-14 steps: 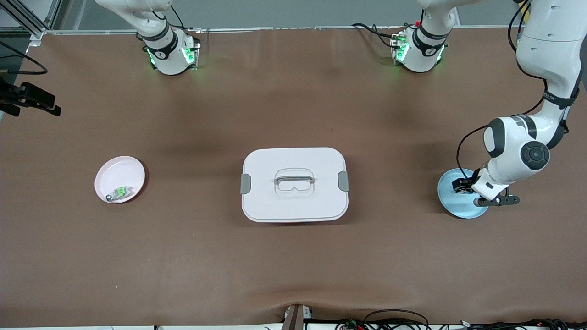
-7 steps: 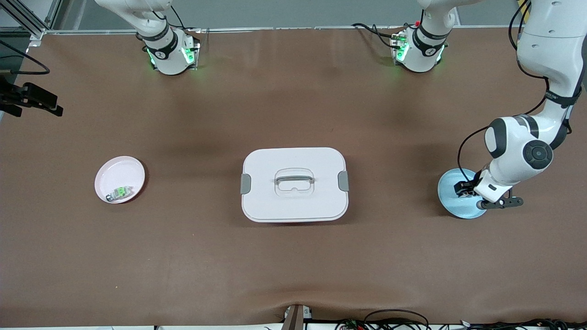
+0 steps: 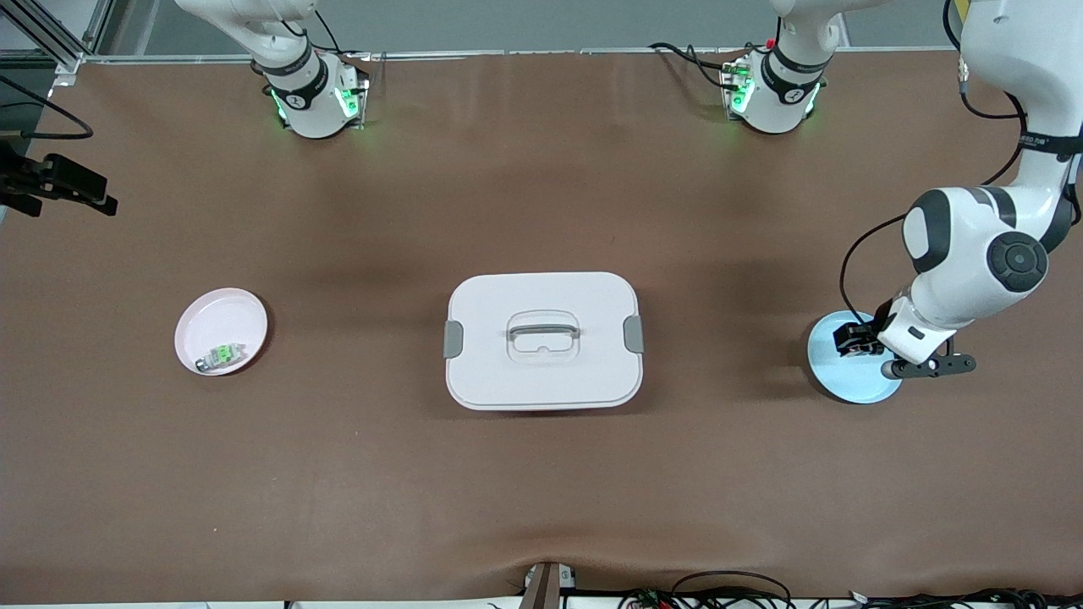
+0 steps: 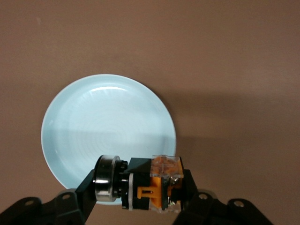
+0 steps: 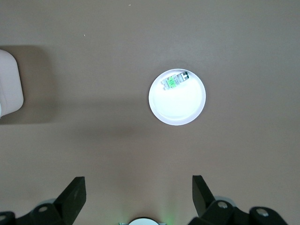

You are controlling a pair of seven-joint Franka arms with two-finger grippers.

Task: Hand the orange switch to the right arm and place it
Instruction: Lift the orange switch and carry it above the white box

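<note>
Pink plate [image 3: 222, 330] toward the right arm's end carries a grey, green-centred part [image 3: 222, 356]; right hand [image 5: 139, 194] hangs spread wide, empty, above it. Mid-counter, white lidded box [image 3: 542, 340]. Over the blue plate [image 3: 849, 380], left hand [image 4: 140, 187] clamps the orange switch [image 4: 159, 182].

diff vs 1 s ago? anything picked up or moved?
The left gripper finished closing on the orange switch and has begun lifting it off the blue plate; the left arm's wrist rose and swung slightly toward its end of the table. Unchanged: the right gripper waits open high over the table, the pink plate holds the green-centred part, and the white lidded box sits mid-table.
</note>
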